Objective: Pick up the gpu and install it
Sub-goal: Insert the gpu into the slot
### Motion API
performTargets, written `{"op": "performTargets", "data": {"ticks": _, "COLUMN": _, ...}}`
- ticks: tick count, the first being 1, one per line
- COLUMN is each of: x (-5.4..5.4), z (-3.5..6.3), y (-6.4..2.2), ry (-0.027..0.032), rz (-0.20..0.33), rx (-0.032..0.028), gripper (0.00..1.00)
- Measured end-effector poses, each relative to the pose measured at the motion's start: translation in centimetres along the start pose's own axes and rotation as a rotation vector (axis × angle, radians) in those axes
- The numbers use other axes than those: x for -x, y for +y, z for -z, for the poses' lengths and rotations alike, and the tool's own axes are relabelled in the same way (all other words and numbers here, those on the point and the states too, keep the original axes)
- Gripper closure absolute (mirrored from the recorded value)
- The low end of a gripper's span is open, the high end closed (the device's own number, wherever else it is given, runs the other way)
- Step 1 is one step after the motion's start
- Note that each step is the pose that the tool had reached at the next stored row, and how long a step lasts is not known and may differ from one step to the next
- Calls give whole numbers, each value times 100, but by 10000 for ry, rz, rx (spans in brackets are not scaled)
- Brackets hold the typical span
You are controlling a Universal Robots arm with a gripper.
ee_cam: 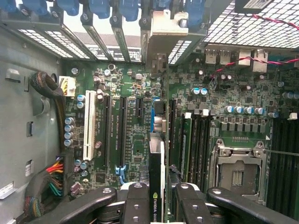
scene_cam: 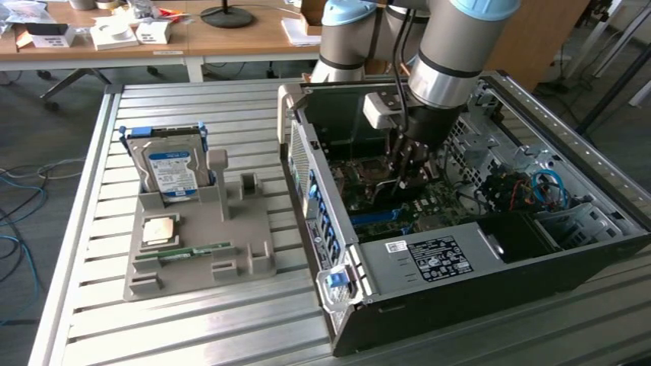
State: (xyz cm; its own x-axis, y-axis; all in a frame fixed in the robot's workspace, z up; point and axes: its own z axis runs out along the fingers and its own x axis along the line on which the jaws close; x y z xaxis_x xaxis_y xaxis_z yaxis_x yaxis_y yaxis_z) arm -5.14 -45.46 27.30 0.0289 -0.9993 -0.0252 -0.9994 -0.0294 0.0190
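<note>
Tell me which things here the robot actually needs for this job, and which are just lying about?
Part of the job: gpu, gripped in the jaws; motherboard; case.
Lying about: hard drive; memory stick; tray.

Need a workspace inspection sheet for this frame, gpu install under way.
Surface: slatted metal table, open computer case on it.
Job's things: gpu edge-on over the motherboard, inside the case.
Clutter: grey tray with hard drive upright, memory stick flat.
Grippers: gripper shut on the gpu.
Cables: blue and red wires in the case; blue cables on the floor.
Surroundings: wooden desks beyond the table.
</note>
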Motion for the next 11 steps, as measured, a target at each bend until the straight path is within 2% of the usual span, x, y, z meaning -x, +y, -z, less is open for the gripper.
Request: {"op": "performTargets", "data": {"ticks": 11, "x": -9, "z": -9, "y": 7, "ry": 0, "rz": 1, "rx": 1, "gripper": 74}}
